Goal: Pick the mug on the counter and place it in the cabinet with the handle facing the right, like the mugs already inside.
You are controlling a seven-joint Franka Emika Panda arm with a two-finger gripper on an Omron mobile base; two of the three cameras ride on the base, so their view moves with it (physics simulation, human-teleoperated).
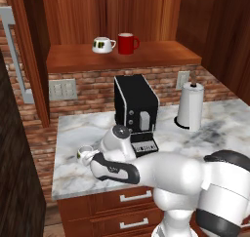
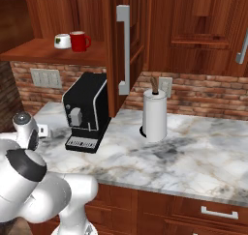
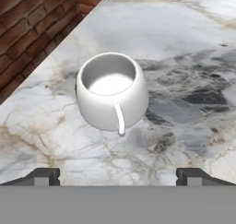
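Wide open: two small dark finger tips of the claw (image 3: 118, 176) standing far apart, nothing between them, hovering just short of the small squat white mug (image 3: 111, 90) and not touching it. Upright on the white-and-grey marbled stone counter (image 3: 184, 57), near its left end and towards the front edge, close to the red brick wall (image 3: 32, 29); thin white loop handle (image 3: 120, 119) turned straight towards the claw. Likely spread so wide in order to straddle the round body, with the handle lying in the gap rather than under a finger; a judgement, not a certainty. In the left base view, mug (image 1: 85, 154) just beside the dark-and-white wrist, white arm (image 1: 161, 175) reaching low and leftward from the lower right, elbow bent, hand pitched down at the slab. Behind, a black boxy coffee machine (image 1: 135, 109) near the back edge, and further right a white paper-towel roll on a dark-based holder (image 1: 190, 106). Above, the flat wooden shelf of the reddish-brown cabinet (image 1: 146, 56), carrying a squat white mug with dark striped marks (image 1: 102, 45) beside a taller glossy red mug (image 1: 127, 43), the red one's handle pointing right. Grasp not yet begun; lift and turn to match the shelf pair remaining.
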